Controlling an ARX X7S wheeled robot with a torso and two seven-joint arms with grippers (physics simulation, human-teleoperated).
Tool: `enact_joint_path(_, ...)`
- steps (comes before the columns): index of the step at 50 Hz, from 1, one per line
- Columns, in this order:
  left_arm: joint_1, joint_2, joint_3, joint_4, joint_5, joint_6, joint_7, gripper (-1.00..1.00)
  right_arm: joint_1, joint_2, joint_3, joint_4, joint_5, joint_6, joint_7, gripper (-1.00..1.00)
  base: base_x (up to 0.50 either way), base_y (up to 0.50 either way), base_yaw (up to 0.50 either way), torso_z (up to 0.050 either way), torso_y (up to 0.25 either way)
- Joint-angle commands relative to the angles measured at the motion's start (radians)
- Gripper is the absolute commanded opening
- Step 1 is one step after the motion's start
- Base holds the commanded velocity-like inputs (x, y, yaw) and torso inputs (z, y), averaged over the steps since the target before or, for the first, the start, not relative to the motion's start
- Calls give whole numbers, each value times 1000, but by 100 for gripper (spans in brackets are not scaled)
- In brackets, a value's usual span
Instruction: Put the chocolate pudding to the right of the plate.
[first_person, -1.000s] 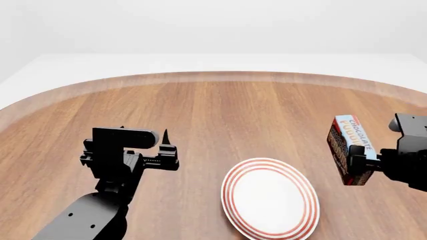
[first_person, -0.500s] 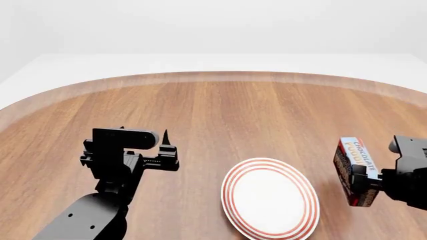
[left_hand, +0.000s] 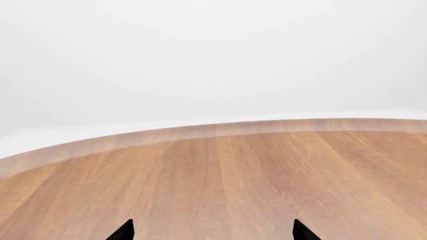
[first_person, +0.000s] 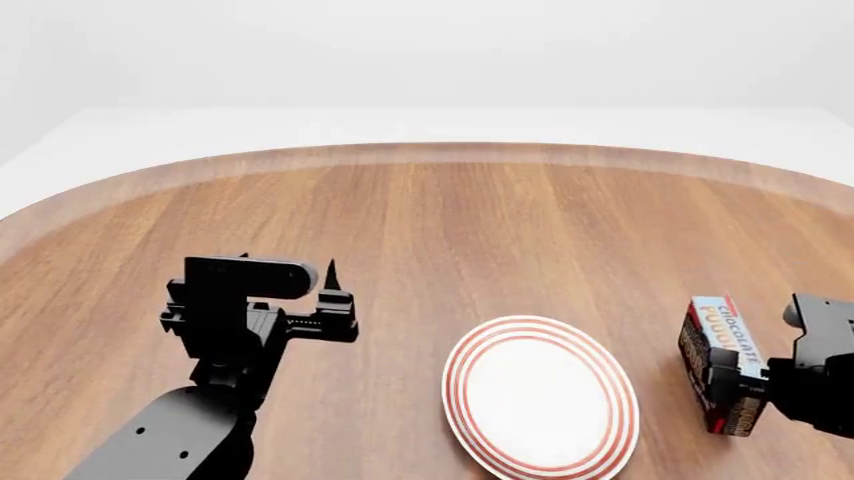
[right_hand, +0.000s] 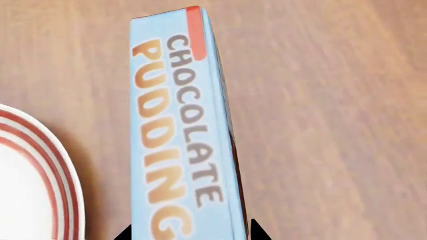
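The chocolate pudding, a dark brown carton with a light blue top and red edge, is held in my right gripper just right of the plate, low over the table. In the right wrist view the carton's top fills the gap between my fingertips, and the plate's red-ringed rim lies close beside it. I cannot tell if the carton touches the table. My left gripper is open and empty, left of the plate; its fingertips show wide apart over bare wood.
The round wooden table has a raised rim at the back. The white floor lies beyond it.
My right gripper has carried the chocolate pudding downward and slightly right, from well above the table to beside the plate's right edge. The left arm has not moved.
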Motion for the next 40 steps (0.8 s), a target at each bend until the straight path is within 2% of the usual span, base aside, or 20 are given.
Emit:
enact_joint_path(1,1,-3,2,-2,-3,4,-2,100,-5,1,4,3,-9,-10,-7,-100,0,0,0,0,0)
enact_joint_path(7,0,-4,3,-3,-4,6,-4,100,-3,1,13,9,-6,-17,0,-100,0,0,0,0,0)
enact_joint_path(8,0,-4,4,-3,-4,7,-4,100,2,0,15,20,-11,-23,5,100,0,0,0,0,0)
enact_joint_path(25,3,-8,7,-8,-8,14,-6,100,8,12,57,-17,16,-28,39,100,0,0,0,0,0)
enact_joint_path(34,2,-11,6,-8,-12,15,-8,100,-62,81,241,-283,141,-102,129,100,0,0,0,0,0)
enact_joint_path(40,1,-13,7,-5,-14,13,-10,100,-92,102,317,-371,204,-123,143,100,0,0,0,0,0)
